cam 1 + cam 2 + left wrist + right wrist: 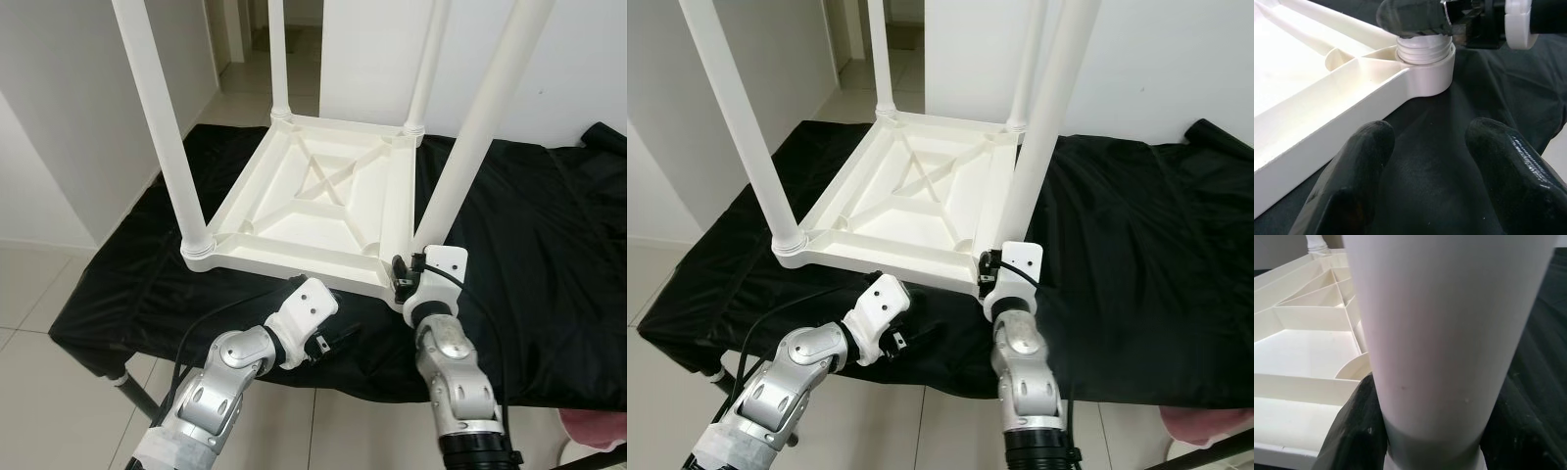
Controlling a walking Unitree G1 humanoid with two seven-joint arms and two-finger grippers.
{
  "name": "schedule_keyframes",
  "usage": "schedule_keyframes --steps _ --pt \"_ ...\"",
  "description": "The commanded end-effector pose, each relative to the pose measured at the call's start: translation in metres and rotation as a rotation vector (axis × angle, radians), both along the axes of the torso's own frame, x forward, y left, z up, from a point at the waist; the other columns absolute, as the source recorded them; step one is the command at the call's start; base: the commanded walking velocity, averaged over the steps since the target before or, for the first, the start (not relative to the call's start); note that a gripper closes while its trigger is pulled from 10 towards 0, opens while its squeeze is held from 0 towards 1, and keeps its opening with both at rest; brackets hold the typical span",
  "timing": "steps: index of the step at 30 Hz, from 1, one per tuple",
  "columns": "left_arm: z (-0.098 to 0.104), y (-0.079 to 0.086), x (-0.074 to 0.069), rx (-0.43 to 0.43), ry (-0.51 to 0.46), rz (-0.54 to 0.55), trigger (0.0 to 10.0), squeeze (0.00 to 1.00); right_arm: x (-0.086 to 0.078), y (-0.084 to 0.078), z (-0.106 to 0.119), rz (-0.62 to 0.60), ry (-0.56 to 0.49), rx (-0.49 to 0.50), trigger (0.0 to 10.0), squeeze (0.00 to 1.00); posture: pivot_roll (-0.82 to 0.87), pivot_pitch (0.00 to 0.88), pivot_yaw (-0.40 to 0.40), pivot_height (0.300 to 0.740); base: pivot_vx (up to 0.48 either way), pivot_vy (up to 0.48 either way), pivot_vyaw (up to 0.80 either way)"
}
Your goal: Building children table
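Right gripper (1432, 440) fingers (1354, 431) clamp near-right table leg (470, 147) between them at its base; left gripper (1432, 171) fingers spread, empty, just before upturned tabletop (313, 196) edge on black-draped worktop (549, 245).

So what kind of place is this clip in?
Probably a home room or hallway used for assembly: pale tiled floor, plain white walls, and a black cloth-covered work surface holding an upside-down white plastic children's table.
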State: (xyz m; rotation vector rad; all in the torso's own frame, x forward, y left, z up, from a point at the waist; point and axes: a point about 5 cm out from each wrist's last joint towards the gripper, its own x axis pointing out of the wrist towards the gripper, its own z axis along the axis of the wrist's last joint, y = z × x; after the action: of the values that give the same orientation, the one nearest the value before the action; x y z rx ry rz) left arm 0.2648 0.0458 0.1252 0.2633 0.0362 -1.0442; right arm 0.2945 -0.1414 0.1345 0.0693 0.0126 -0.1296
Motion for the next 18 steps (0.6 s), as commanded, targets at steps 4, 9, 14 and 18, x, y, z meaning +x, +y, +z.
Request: schedule_keyframes --steps 4,9,14,18 --pt "-0.002 0.0 0.001 -0.003 0.002 0.03 10.0 0.0 0.001 0.004 -0.008 0.021 0.04 0.099 10.0 1.0 -0.04 0.01 0.048 0.74 0.0 0.0 0.0" --pt "-0.001 0.001 0.002 -0.007 0.002 0.027 10.0 0.0 0.0 -0.001 -0.002 0.042 0.009 0.096 10.0 1.0 -0.03 0.014 0.05 0.74 0.0 0.0 0.0" --pt "0.0 0.002 0.001 -0.009 0.001 0.029 10.0 0.0 -0.003 -0.009 0.003 0.084 -0.023 0.069 10.0 0.0 -0.03 0.018 0.054 0.74 0.0 0.0 0.0" --pt "0.001 0.005 0.002 -0.003 -0.003 0.033 10.0 0.0 -0.005 -0.016 0.006 0.199 -0.049 0.025 10.0 0.0 -0.03 0.027 0.054 0.74 0.0 0.0 0.0"
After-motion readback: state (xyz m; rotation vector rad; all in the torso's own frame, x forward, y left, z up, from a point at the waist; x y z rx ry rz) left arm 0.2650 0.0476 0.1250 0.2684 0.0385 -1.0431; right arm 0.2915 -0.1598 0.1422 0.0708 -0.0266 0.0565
